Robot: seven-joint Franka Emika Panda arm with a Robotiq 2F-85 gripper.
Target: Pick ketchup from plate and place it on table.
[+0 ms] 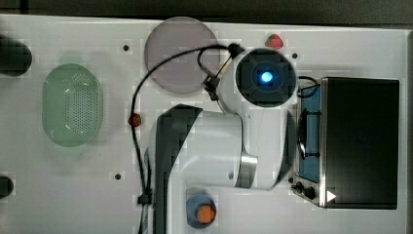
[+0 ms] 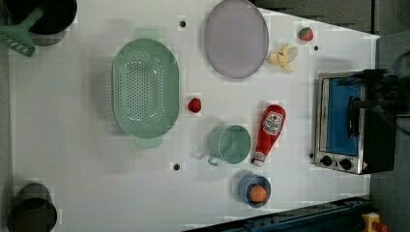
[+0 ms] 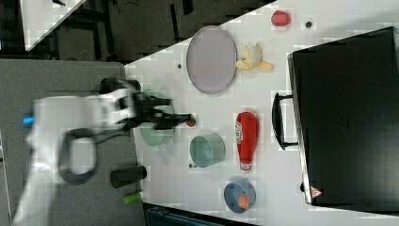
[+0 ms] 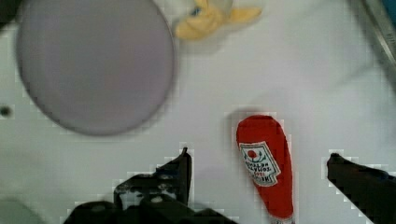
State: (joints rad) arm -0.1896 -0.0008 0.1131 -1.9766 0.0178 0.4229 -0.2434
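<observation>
Left view, left to right: green oval perforated colander [image 2: 145,88]; at its 1 o'clock, round flat greyish-mauve plate [image 2: 236,37], bare; at plate's 5 o'clock, red ketchup bottle with white label [image 2: 270,133] lying flat on white bolt-holed table [image 2: 82,159], apart from plate, just beside green cup [image 2: 231,144]. Black gripper [image 4: 257,163] spread wide, straddling bottle above it, pinching nothing.

A green colander [image 2: 145,88] sits beside a green cup [image 2: 234,144].
</observation>
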